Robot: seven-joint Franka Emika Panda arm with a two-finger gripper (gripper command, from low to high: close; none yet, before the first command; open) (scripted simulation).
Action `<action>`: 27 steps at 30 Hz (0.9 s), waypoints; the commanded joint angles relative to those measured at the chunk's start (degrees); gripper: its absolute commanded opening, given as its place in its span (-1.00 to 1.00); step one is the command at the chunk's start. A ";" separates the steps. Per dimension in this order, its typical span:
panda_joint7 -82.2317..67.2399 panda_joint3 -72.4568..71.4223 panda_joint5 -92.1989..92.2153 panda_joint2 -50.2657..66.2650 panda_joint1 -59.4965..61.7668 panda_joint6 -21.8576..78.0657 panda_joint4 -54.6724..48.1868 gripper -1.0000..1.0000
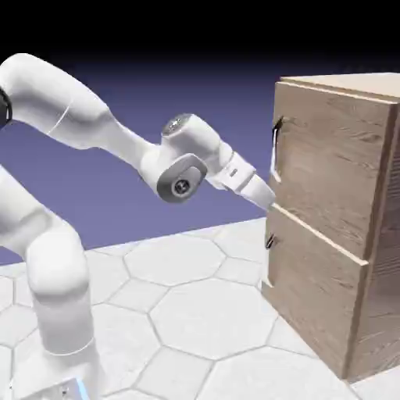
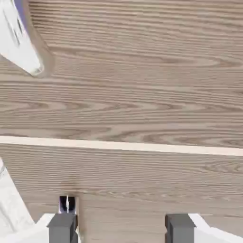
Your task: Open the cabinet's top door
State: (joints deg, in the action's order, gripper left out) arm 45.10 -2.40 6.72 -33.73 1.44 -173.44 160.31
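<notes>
The cabinet [image 1: 336, 234] of light wood grain stands at the exterior view's right. Its top door [image 1: 328, 160] carries a small dark handle [image 1: 276, 133] near its left edge. My gripper [image 1: 266, 193] is up against the front, below that handle and just above the seam between the two panels. Wood fills the hand view: the top door [image 2: 142, 71] lies above a pale seam [image 2: 142, 146], and its handle [image 2: 19, 40] shows pale at the top left. My gripper [image 2: 121, 230] is open, both grey fingertips [image 2: 179, 228] apart with only wood between them.
The lower panel [image 1: 312, 297] has its own small dark handle [image 1: 270, 241], which in the hand view [image 2: 67, 204] sits just above my left fingertip. A white hexagon-tiled floor [image 1: 187, 312] lies before the cabinet. The arm's elbow [image 1: 183, 164] hangs to the left.
</notes>
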 commanded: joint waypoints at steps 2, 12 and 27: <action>1.96 -1.78 4.99 -0.79 1.58 0.42 -0.51 0.00; 11.75 -10.69 29.91 -4.77 9.46 2.53 -3.06 0.00; 26.44 -24.04 67.29 -10.72 21.28 5.70 -6.88 0.00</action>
State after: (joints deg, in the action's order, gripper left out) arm 71.53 -26.44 74.01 -44.45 22.72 -167.74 153.44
